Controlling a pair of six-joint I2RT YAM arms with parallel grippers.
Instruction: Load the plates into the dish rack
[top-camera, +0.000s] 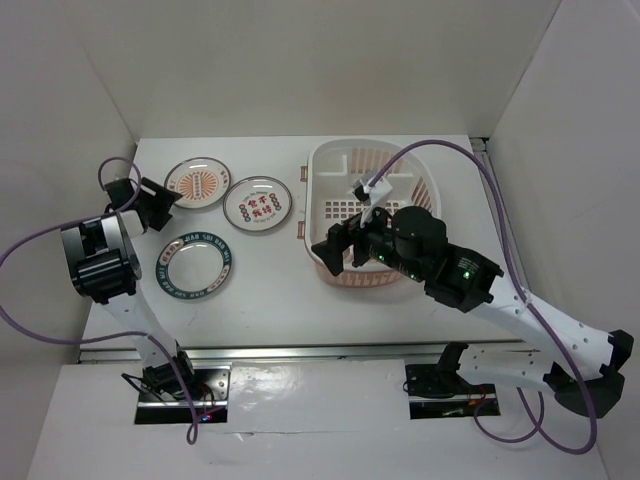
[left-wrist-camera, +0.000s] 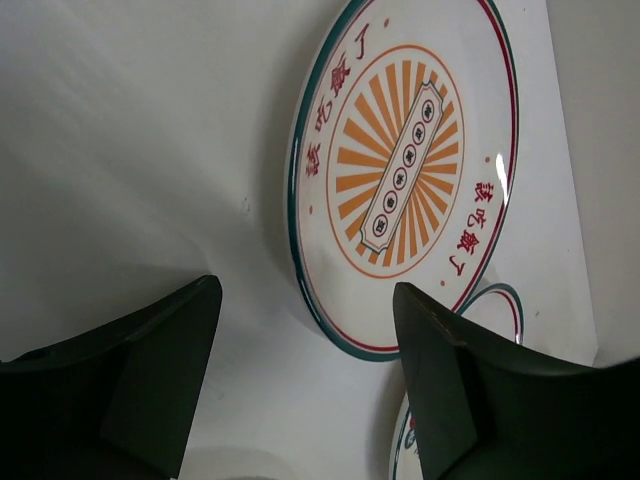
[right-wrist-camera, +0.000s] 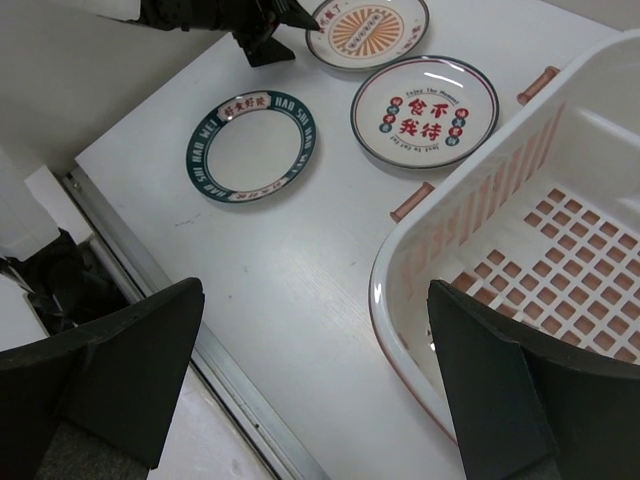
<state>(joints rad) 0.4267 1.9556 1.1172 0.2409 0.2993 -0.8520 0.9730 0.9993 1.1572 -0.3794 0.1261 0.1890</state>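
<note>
Three plates lie flat on the white table left of the dish rack (top-camera: 332, 158). The orange-centred plate (top-camera: 198, 182) is at the back, the red-character plate (top-camera: 259, 203) sits beside it, and the teal-rimmed plate (top-camera: 196, 265) is nearer. My left gripper (top-camera: 168, 203) stands open low at the near-left rim of the orange-centred plate (left-wrist-camera: 405, 150), with only table and rim between its fingers (left-wrist-camera: 307, 296). My right gripper (top-camera: 336, 254) hovers open and empty above the rack's near-left rim (right-wrist-camera: 385, 290), one finger over the table and one over the rack's grid base.
White walls close in the table on the left, back and right. A metal rail (right-wrist-camera: 215, 350) runs along the table's near edge. Purple cables loop from both arms, one arching over the rack (top-camera: 440, 150). Small brown handles (right-wrist-camera: 412, 201) stick out of the rack's left side.
</note>
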